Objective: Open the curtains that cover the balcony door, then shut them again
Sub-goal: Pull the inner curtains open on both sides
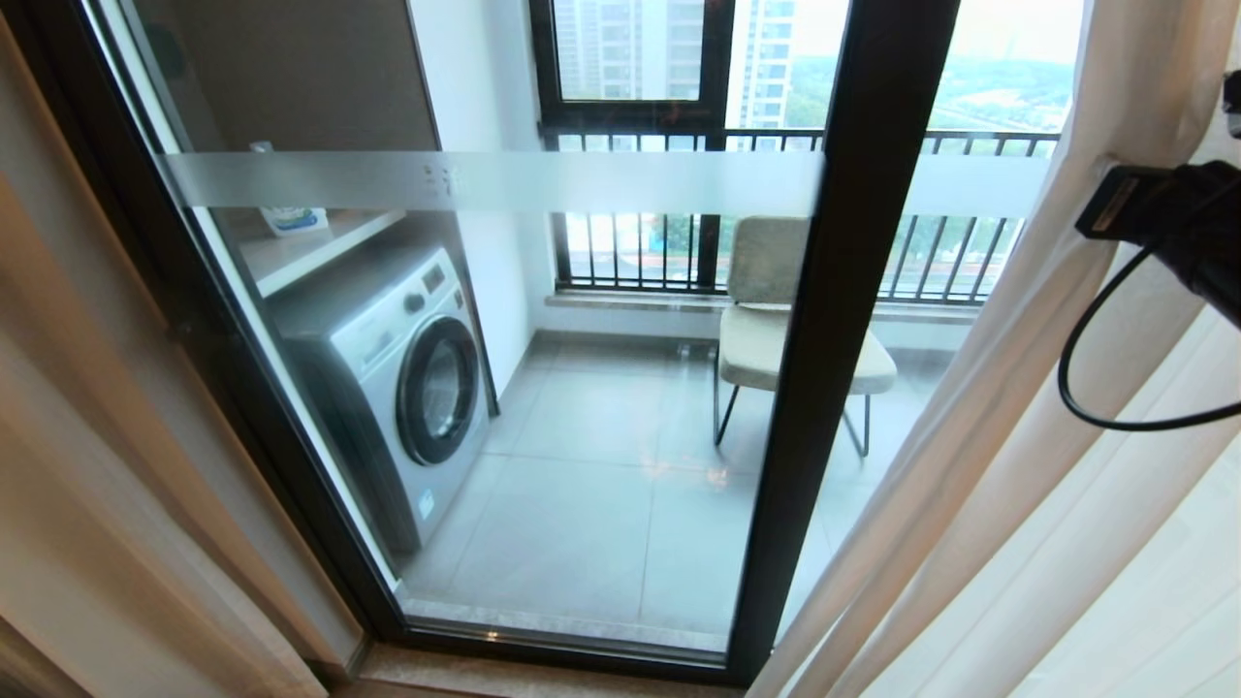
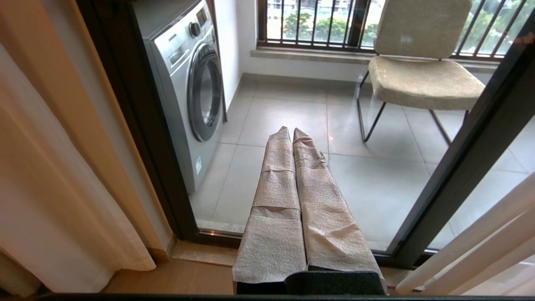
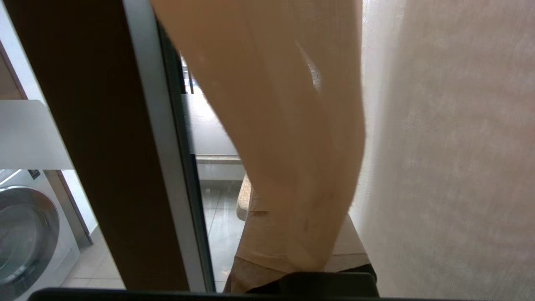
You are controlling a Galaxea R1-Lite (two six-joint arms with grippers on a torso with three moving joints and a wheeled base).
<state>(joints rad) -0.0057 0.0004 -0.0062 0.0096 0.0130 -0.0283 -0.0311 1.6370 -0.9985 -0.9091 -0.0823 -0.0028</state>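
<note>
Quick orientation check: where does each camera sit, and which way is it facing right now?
Head: high, looking down through the balcony door at the washing machine; right arm at the curtain.
Left wrist: low, behind the shut left tool, facing the balcony chair.
Right wrist: behind the right tool, pressed into curtain folds.
Shared: door frame, washing machine.

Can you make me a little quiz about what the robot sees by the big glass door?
1. True or false: the curtains cover the whole balcony door.
2. Which hand is closed on a curtain fold: left or right?
3. What stands behind the glass beside the chair? A) washing machine B) bicycle C) fridge

Key:
1. False; they are pulled aside.
2. The right hand; the left hand is shut and holds nothing.
3. A, the washing machine.
</note>
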